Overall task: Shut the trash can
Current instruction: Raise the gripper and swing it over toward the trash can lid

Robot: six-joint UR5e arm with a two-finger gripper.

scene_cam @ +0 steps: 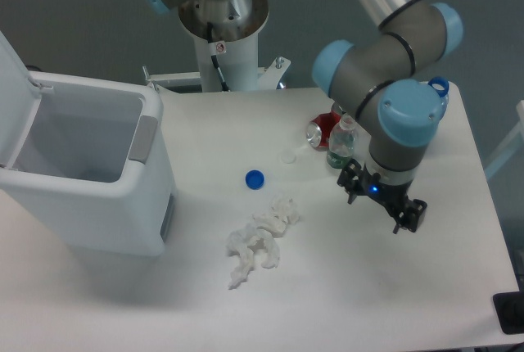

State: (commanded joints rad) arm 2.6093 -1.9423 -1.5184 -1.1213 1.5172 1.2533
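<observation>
trash can (pixel 90 184): sitting far left, lid (pixel 15 98) standing open, hinged up at left edge.
gripper (pixel 381 202): hovering right, fingers spread, holding nothing, well apart from can.
next: probably travelling left toward blue bottle cap.
</observation>
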